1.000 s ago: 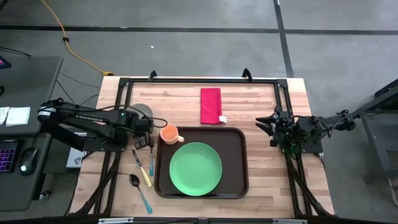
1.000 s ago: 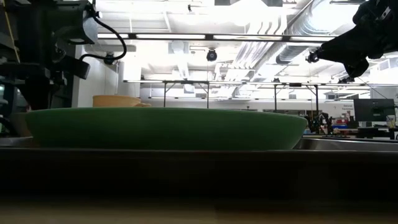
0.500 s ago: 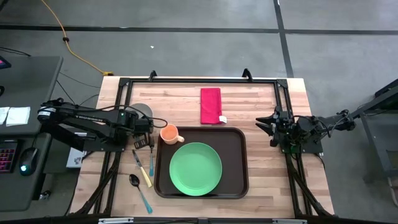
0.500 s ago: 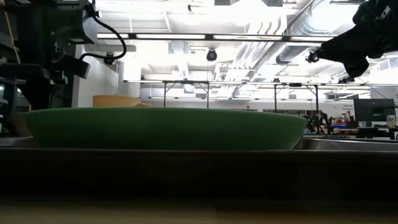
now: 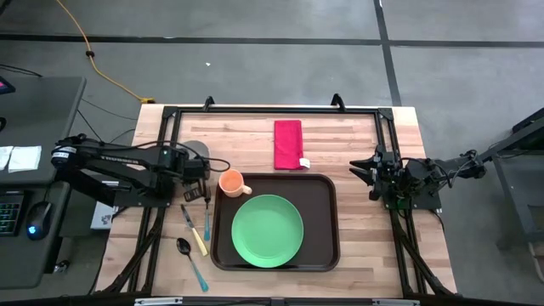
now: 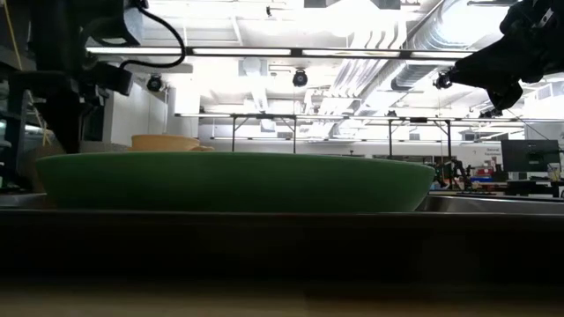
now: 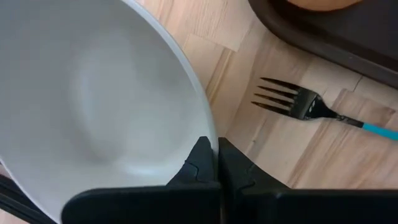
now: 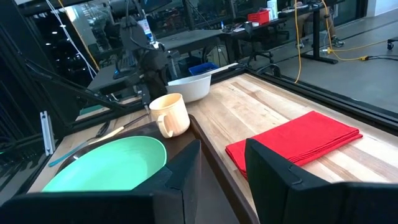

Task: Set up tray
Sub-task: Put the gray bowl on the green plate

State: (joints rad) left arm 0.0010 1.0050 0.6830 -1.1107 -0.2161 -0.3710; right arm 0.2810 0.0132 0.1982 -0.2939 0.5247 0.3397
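The tray (image 5: pixel 274 223) lies flat on the table (image 5: pixel 357 246), near its front edge and about midway between the two arms. It carries a green plate (image 5: pixel 267 230) in the middle and an orange cup (image 5: pixel 231 182) in its rear left corner. The left gripper (image 7: pixel 217 163) is off the tray, just beyond its rear left corner, with its fingers clamped on the rim of a white bowl (image 7: pixel 87 106); the bowl (image 5: pixel 194 151) is held just above the table left of the cup. A fork (image 7: pixel 311 109) lies on the table between the bowl and the tray edge, with a spoon (image 5: pixel 190 262) nearby at the tray's left side. The right gripper (image 5: pixel 364 172) waits just past the tray's right rear corner, its fingers apart and holding nothing. A red napkin (image 5: pixel 288 144) lies behind the tray.
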